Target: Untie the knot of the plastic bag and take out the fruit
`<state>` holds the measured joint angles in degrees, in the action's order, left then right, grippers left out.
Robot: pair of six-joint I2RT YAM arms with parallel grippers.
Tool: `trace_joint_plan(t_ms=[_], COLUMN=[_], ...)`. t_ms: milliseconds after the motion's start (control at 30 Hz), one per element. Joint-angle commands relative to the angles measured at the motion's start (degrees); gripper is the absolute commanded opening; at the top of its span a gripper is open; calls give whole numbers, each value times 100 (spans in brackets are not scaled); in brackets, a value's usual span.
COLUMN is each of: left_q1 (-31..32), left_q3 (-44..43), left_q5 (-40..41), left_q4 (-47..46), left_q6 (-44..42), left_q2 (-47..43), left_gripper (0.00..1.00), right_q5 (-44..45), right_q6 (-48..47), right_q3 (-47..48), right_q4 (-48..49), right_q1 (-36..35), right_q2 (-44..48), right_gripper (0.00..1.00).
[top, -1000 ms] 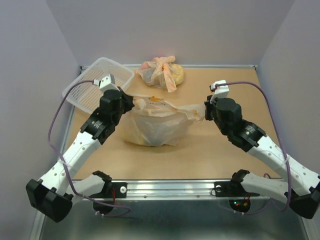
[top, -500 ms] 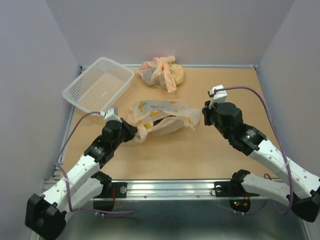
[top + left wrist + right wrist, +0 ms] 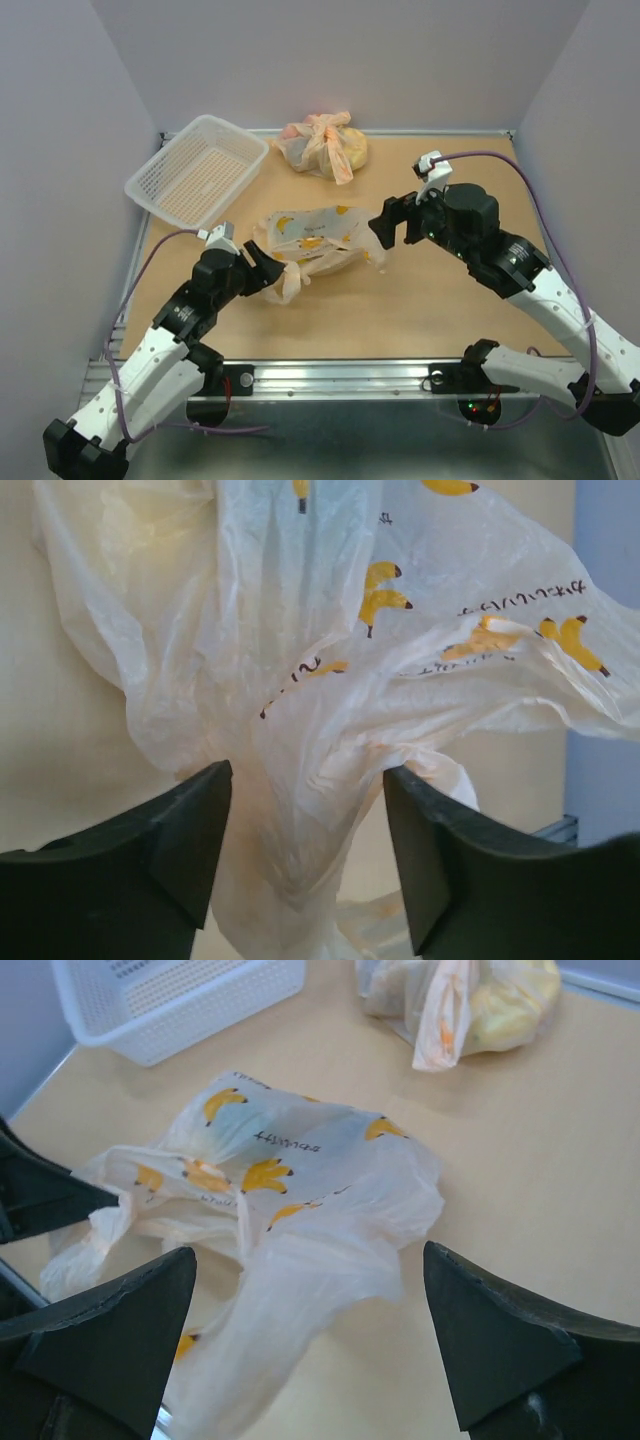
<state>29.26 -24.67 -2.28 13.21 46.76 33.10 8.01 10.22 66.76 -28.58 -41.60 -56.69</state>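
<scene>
Plastic bag (image 3: 315, 238) slumped mid-worktop (image 3: 430, 300), banana print seen; knot and fruit not made out among folds; left jaws spread, bunched film between; right jaws released wide near right end, contact unclear.

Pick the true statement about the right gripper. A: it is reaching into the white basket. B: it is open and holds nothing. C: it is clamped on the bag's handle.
B: the right wrist view shows the right gripper with its fingers spread wide and the plastic bag lying free beyond them.
</scene>
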Motion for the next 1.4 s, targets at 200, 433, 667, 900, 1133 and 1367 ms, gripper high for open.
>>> trace_joint_plan(t_ms=[200, 433, 667, 900, 1133, 1367], left_q1=[28, 36, 422, 1819, 2399, 2944], left_q3=[-2797, -3509, -3291, -3009, -2798, -2342], left_q5=[1871, 1250, 256, 1221, 1476, 1793], left_q4=[1816, 1545, 622, 51, -450, -1241], left_q6=[-1582, -2145, -2295, -2365, -2724, -3348], left_q2=[416, 987, 1119, 1444, 1681, 2068], left_gripper=[81, 81, 75, 75, 75, 76], right_q5=[-1170, -1915, -2225, -2365, -2111, -2154], right_q6=[-835, -1496, -1848, -2094, -2112, -1918], right_q3=[995, 1831, 2025, 2078, 2200, 2227], right_q4=[-525, -737, -763, -763, -719, -614], right_q1=[12, 12, -32, -49, -41, -49], right_q2=[-509, -1660, -2811, -3717, -3921, -3516], right_gripper=[100, 96, 87, 71, 13, 0])
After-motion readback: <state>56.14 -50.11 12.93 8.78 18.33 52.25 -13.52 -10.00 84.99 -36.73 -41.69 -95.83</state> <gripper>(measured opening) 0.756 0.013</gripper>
